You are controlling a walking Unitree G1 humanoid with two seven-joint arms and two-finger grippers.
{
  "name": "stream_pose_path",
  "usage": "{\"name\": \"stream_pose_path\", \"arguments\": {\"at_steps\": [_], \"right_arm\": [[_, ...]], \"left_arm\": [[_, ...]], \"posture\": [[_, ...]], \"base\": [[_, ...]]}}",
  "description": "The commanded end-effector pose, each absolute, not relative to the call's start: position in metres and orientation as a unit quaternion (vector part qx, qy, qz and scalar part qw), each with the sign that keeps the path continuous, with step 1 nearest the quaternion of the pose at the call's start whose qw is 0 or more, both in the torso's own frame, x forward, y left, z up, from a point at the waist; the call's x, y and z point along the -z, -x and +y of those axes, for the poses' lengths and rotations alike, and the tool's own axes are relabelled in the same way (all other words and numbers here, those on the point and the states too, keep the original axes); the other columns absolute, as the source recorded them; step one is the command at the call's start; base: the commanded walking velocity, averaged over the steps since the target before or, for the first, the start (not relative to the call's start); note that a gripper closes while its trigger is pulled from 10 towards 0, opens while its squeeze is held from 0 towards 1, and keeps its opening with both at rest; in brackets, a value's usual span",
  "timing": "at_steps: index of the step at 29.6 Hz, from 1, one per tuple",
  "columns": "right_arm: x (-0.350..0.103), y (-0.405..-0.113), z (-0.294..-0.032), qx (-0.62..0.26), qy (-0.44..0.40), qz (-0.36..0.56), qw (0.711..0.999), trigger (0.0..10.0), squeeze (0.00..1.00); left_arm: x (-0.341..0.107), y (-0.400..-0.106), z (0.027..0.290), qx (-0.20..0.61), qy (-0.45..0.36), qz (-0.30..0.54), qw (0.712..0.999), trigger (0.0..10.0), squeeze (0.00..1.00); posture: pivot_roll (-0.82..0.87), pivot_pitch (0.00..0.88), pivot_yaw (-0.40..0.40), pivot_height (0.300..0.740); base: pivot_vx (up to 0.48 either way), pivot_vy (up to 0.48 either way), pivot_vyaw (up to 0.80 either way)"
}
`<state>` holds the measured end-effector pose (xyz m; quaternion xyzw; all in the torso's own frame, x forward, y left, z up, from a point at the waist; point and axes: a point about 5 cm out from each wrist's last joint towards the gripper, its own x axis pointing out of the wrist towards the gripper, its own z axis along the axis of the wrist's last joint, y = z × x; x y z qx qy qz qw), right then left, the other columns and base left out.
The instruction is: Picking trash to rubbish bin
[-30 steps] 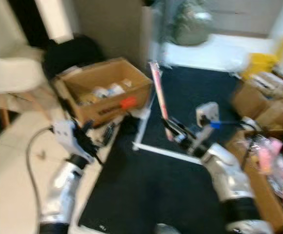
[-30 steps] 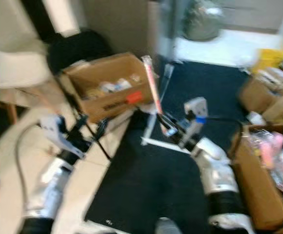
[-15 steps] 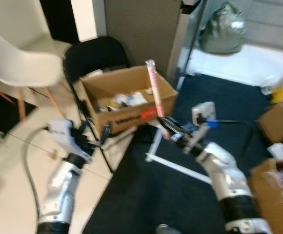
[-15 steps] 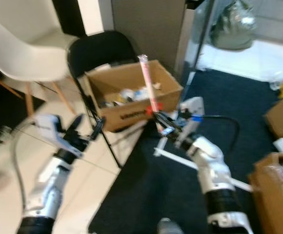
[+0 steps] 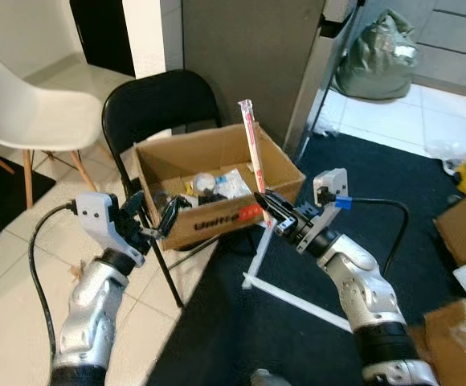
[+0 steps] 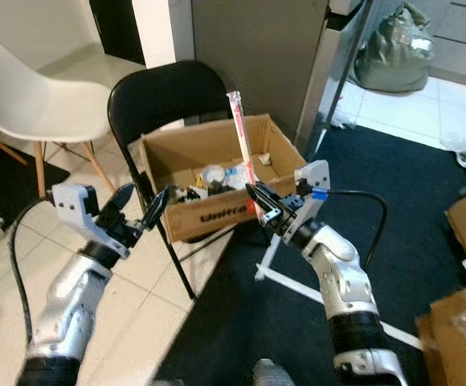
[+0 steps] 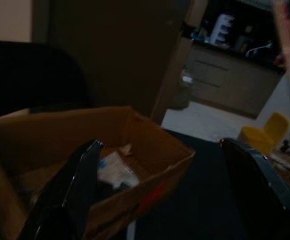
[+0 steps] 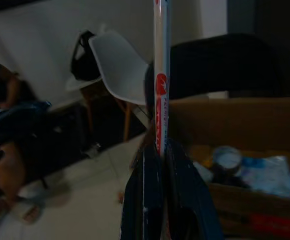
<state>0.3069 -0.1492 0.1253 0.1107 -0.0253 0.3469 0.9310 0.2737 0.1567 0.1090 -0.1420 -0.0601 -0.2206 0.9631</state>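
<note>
1. Two arms are up in front of a cardboard box (image 5: 217,189) that sits on the seat of a black folding chair (image 5: 162,104).
2. Right tool (image 5: 267,211) is clamped tight on the lower end of a long thin wrapper stick (image 5: 251,153), white with red print, standing nearly upright. It is at the box's front right corner, with the stick rising above the box rim.
3. Right wrist view: fingers (image 8: 145,200) pressed together on the stick (image 8: 161,75), red logo readable on it. Behind are the open box (image 8: 235,130) with a round lid-like item and a bluish packet inside, and a white chair (image 8: 117,65), which the head views place on the robot's left.
4. Left tool (image 5: 154,215) is spread wide, holding nothing, just beside the box's front left corner.
5. Left wrist view, dark: two black fingers (image 7: 82,170) far apart, the box (image 7: 135,165) between them with a pale packet inside, a yellow thing (image 7: 257,137) far back on the floor.
6. Head views add what the wrists miss: mixed trash in the box, red label on its front, a dark carpet (image 5: 426,185), a white frame piece (image 5: 285,293) on it, a grey-green bag (image 5: 378,56) by the doorway, more cardboard boxes (image 5: 462,229) on the robot's right.
</note>
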Motion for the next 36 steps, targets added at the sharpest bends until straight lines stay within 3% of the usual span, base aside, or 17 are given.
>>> {"name": "stream_pose_path", "arguments": {"at_steps": [1,11,20,28,29,36], "right_arm": [[-0.125,-0.307,-0.146,-0.351,-0.114,-0.024,0.929,10.0,0.0],[-0.124,-0.307,-0.146,-0.35,-0.113,-0.015,0.93,10.0,0.0],[-0.124,-0.308,-0.146,-0.349,-0.111,-0.015,0.93,10.0,0.0],[-0.124,-0.307,-0.146,-0.349,-0.11,-0.017,0.931,10.0,0.0],[-0.123,-0.307,-0.146,-0.349,-0.109,-0.016,0.93,10.0,0.0],[-0.127,-0.306,-0.146,-0.373,-0.084,-0.025,0.924,10.0,0.0]], "left_arm": [[-0.105,-0.271,0.161,0.214,0.138,-0.051,0.966,10.0,0.0],[-0.105,-0.271,0.161,0.215,0.139,-0.051,0.965,10.0,0.0],[-0.101,-0.268,0.157,0.233,0.155,-0.036,0.959,10.0,0.0],[-0.095,-0.25,0.151,0.308,0.219,0.014,0.926,10.0,0.0],[-0.094,-0.239,0.156,0.349,0.228,0.036,0.908,10.0,0.0],[-0.084,-0.214,0.172,0.404,0.209,0.102,0.885,10.0,0.0]], "posture": [[0.02,0.0,-0.025,0.74],[0.02,0.0,-0.026,0.74],[0.02,0.0,-0.028,0.74],[0.03,0.0,-0.032,0.74],[0.03,0.0,-0.033,0.74],[0.04,0.0,-0.033,0.74]], "base": [[0.394,0.0,0.0],[0.392,0.0,0.0],[0.393,0.0,-0.5],[0.36,0.0,0.0],[0.0,0.0,0.0],[0.0,0.0,0.0]]}}
